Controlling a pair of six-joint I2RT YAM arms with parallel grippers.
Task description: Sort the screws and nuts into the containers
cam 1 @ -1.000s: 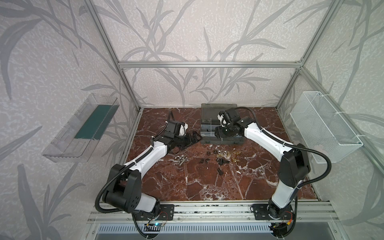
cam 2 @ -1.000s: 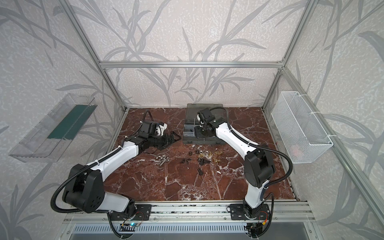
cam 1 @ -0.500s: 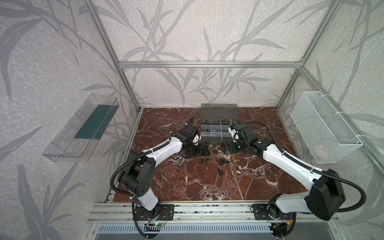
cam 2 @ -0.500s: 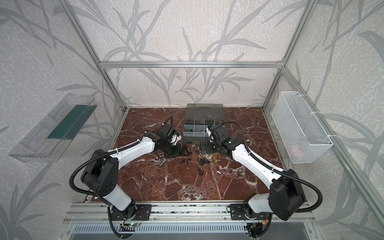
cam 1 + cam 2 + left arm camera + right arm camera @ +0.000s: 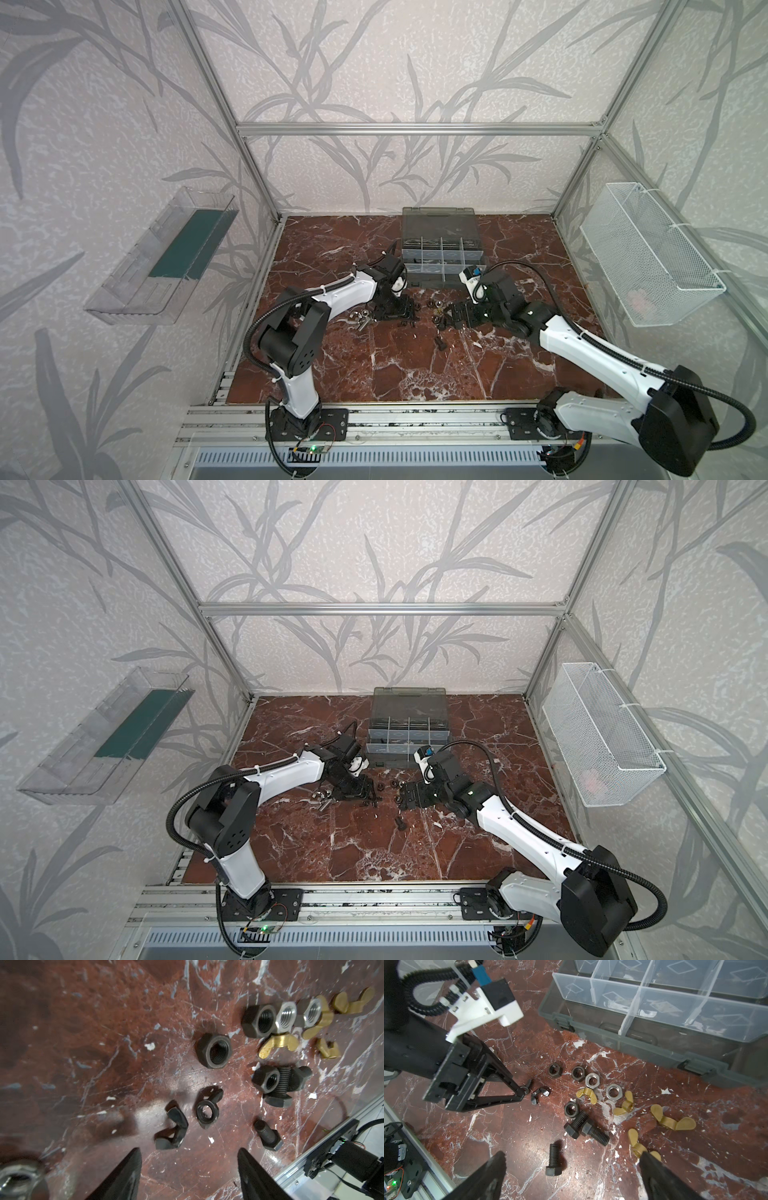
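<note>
Your left gripper (image 5: 188,1159) sat low over the marble table (image 5: 415,374), jaws apart, nothing between them. Two black wing nuts (image 5: 176,1120) lay just ahead of its tips, on its right in the scene. A black hex nut (image 5: 202,1049) lay a bit further right.

Your right gripper (image 5: 571,1165) faced it from the right, jaws spread wide, gripping nothing. A lone black bolt (image 5: 554,1153) lay on the marble just off its tips, in line with the gap. One brass wing nut (image 5: 633,1136) sat right at one finger (image 5: 658,1178); couldn't tell if they touched.

Two crossed black bolts (image 5: 579,1124), silver hex nuts (image 5: 592,1087) and more brass wing nuts (image 5: 666,1121) lay between the grippers, just near of the organiser case (image 5: 440,224). Its smoky lid was open toward the far wall.
</note>
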